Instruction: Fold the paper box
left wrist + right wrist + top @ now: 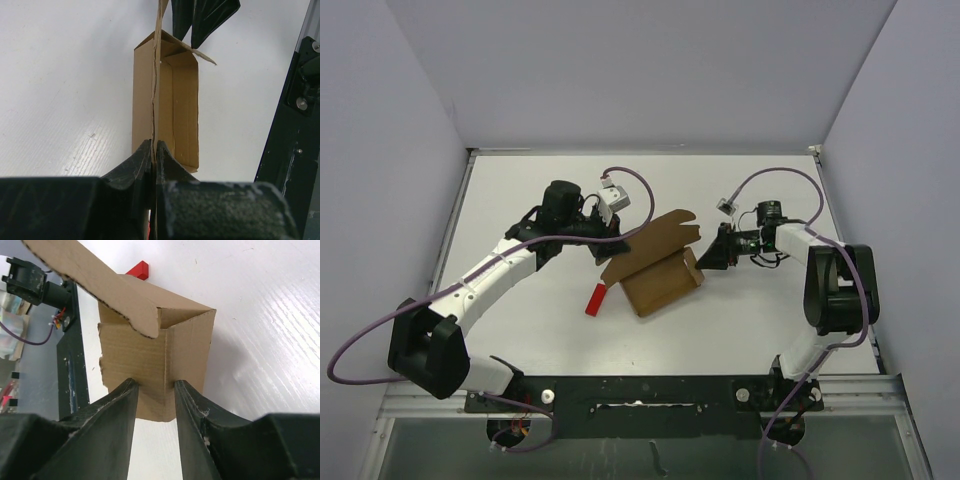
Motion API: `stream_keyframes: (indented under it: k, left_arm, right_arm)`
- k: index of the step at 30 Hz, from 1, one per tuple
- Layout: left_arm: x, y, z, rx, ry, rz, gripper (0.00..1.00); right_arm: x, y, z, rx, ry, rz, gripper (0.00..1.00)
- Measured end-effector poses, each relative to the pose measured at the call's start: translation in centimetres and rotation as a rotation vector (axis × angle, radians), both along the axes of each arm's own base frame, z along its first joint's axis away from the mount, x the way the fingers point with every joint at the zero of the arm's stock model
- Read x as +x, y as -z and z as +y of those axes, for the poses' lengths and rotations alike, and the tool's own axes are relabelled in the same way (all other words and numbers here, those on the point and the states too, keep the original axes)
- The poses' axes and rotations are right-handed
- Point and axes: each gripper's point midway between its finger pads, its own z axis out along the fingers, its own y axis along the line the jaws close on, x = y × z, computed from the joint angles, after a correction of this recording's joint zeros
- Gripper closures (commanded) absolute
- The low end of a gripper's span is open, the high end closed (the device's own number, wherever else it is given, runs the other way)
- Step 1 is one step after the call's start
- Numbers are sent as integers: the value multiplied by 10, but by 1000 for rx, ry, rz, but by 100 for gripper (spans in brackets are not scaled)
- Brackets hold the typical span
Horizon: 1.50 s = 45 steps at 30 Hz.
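Two grippers meet the paper box (662, 282) in the middle of the table (520, 190), but the top view hides their jaws. The left wrist view shows the left gripper (154, 146) pinched tight on the raised flap (655, 238) — the right wrist view shows the right gripper (154, 385) parted a little, fingers (116, 410) either side of a box corner.

The brown cardboard paper box (660, 280) is placed mid-frame, with the small red rectangular block (596, 299) just left of it.
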Motion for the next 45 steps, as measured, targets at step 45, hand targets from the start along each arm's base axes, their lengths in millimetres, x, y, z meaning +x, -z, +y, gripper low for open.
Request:
stream_keyframes:
  k: [45]
  left_arm:
    - [0, 11, -2, 5, -16, 67, 100]
  right_arm:
    - [26, 28, 18, -362, 139, -378, 66]
